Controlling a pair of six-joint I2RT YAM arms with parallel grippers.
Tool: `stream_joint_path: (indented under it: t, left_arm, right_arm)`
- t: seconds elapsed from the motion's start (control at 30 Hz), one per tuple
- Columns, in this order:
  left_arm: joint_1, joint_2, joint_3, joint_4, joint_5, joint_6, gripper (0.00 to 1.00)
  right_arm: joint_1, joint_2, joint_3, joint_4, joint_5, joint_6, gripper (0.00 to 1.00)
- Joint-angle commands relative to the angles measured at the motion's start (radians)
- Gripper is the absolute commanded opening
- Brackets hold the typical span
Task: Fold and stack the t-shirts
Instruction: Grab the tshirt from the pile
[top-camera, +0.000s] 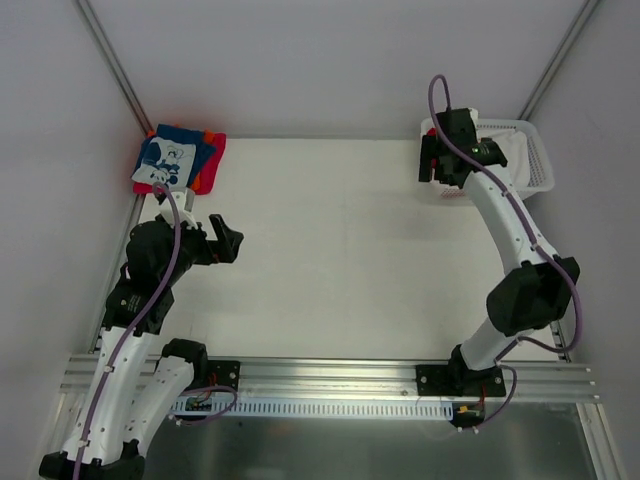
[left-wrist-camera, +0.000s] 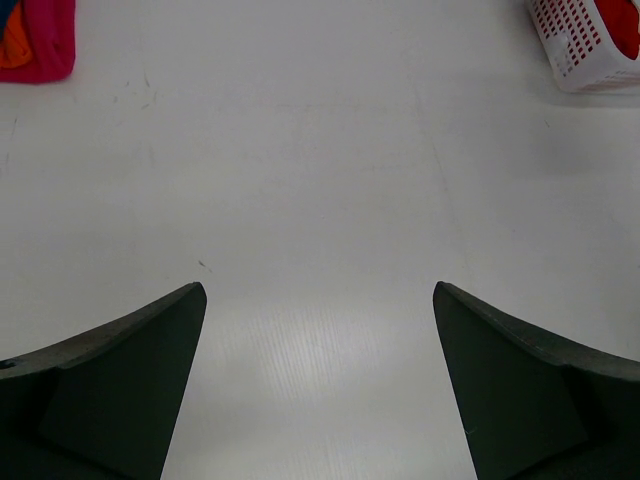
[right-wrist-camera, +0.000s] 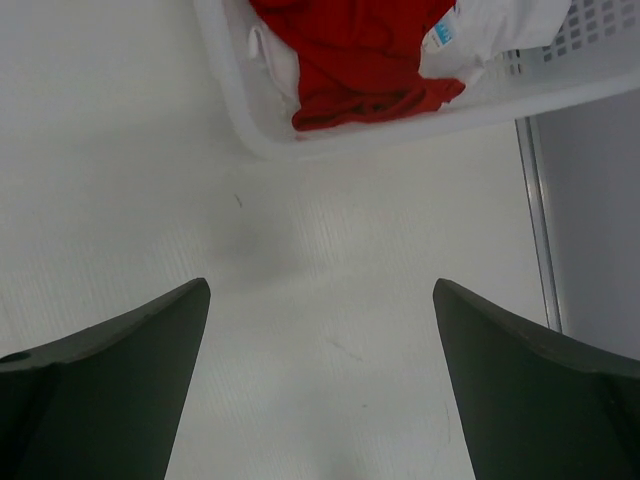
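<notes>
A stack of folded t-shirts (top-camera: 180, 160), blue with a white print on top and red and orange under it, lies at the table's far left; its red corner shows in the left wrist view (left-wrist-camera: 35, 40). A crumpled red t-shirt (right-wrist-camera: 365, 50) and a white t-shirt (right-wrist-camera: 500, 25) lie in the white lattice basket (top-camera: 520, 160) at the far right. My left gripper (top-camera: 232, 240) is open and empty over bare table, below and right of the stack; it also shows in its wrist view (left-wrist-camera: 318, 292). My right gripper (top-camera: 432, 165) is open and empty just outside the basket's near wall; its wrist view (right-wrist-camera: 320, 288) shows the same.
The basket rim (right-wrist-camera: 400, 125) lies just ahead of my right fingers, and the basket also shows far off in the left wrist view (left-wrist-camera: 585, 50). A metal frame post (right-wrist-camera: 535, 220) runs along the table's edge. Grey walls close in the table on three sides.
</notes>
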Motion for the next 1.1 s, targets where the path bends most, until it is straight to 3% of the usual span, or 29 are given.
stream_joint_path:
  t: [0.0, 0.2, 0.4, 0.67, 1.07]
  left_arm:
    - [0.003, -0.013, 0.017, 0.004, -0.016, 0.014, 0.99]
    - [0.002, -0.016, 0.019, 0.001, -0.013, 0.014, 0.99]
    - [0.000, -0.034, 0.019, 0.001, -0.009, 0.014, 0.99]
    - [0.000, -0.031, 0.019, 0.000, -0.001, 0.015, 0.99]
    - [0.002, 0.000, 0.020, -0.005, -0.006, 0.020, 0.99]
  right_arm:
    - [-0.084, 0.109, 0.153, -0.022, -0.139, -0.045, 1.00]
    - [-0.187, 0.406, 0.544, -0.133, -0.220, -0.055, 1.00]
    - [-0.256, 0.605, 0.804, -0.114, -0.303, -0.039, 0.99]
    - [-0.370, 0.712, 0.830, 0.108, -0.355, 0.007, 0.99]
    - [-0.425, 0.901, 0.847, 0.363, -0.376, 0.030, 0.99]
